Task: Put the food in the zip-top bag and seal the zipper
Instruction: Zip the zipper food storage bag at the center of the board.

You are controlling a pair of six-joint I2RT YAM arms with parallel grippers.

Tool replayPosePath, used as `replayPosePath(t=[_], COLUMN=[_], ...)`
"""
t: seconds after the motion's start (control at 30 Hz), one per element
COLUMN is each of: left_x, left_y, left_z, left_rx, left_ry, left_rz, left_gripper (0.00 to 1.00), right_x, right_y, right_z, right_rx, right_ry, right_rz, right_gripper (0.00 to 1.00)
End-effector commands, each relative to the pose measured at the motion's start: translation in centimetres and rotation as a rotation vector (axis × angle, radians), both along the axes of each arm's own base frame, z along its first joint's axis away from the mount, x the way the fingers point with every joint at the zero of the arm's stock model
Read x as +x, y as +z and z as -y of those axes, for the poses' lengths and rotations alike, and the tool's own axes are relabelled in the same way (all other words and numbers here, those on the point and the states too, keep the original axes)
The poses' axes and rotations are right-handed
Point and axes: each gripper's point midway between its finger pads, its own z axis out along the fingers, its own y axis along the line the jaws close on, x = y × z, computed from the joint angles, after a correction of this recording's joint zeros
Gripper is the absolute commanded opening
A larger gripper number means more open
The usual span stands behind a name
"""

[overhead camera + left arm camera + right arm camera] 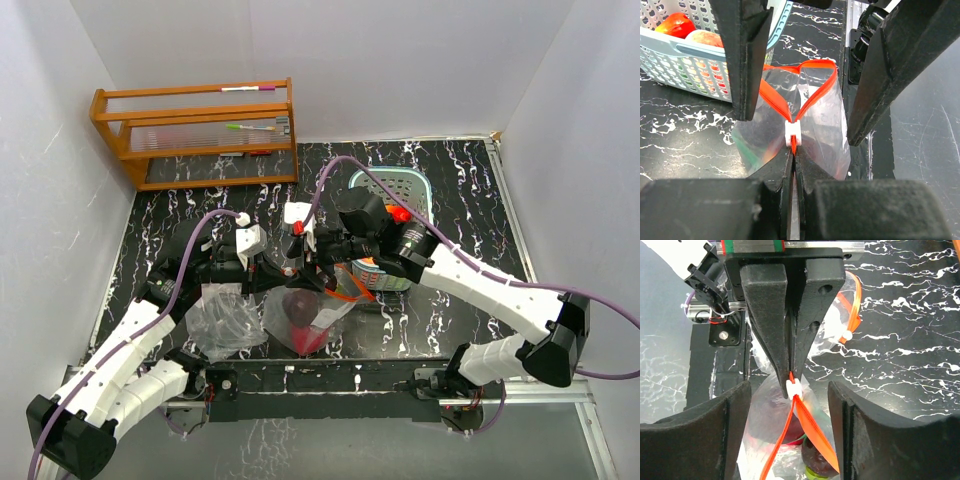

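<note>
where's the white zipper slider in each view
top external: cannot be made out above the zip-top bag
left wrist: centre, white slider just above the shut left claw
right wrist: slider at centre, just below that claw's tips
shared landmark: red-orange zipper forking away from it

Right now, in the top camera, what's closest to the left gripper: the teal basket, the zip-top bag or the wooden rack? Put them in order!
1. The zip-top bag: the left gripper is shut on its zipper.
2. The teal basket: right, toward the back.
3. The wooden rack: far back-left corner.
</note>
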Motion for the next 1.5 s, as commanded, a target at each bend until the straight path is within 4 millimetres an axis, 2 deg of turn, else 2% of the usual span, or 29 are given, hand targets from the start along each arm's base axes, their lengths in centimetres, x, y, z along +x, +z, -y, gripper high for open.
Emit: replayPosePath(t=[0.0,0.07,0.3,0.67,0.87,1.13,1.33,1.47], left_x=[-0.4,-0.4,-0.3,-0.1,0.5,1.8,2.6,3.9], left_y=[1.7,1.6,1.8,1.6,2.1,4.4,5.5,6.9], left_z=[0.1,0.1,0.1,0.0,-0.3,-1.1,-1.2,-1.4], left_rx=[-0.034,-0.034,-0.034,-0.027,-0.013,-0.026,-0.043,-0.069], left_ry=[-0.031,-0.031,-0.027,-0.014,0.035,0.137,0.180,0.250], left_rz=[0.054,0.053,0.058,0.058,0.078,0.169,0.197,0.232], left_gripper=[0.00,0.00,0.00,0.00,0.00,0.00,0.00,0.00], right_x=[-0.4,-0.4,-0.5,-0.1,0.1,0.6,0.2,-0.1], right_y=[3.1,3.0,1.9,2.4,1.5,-0.3,-0.5,-1.2], right_z=[-0.9,-0.9,-1.3,-1.2,-0.4,1.9,3.9,4.9], right_rx=[0.083,0.080,0.053,0.056,0.018,-0.022,-0.020,-0.028], right_ry=[0.045,0.050,0.068,0.026,-0.011,-0.113,-0.153,-0.184], right_rz=[0.034,0.030,-0.001,-0.010,-0.046,-0.058,-0.060,-0.079], right_gripper=[0.60,0.54,0.47,0.09,0.08,0.08,0.08,0.08])
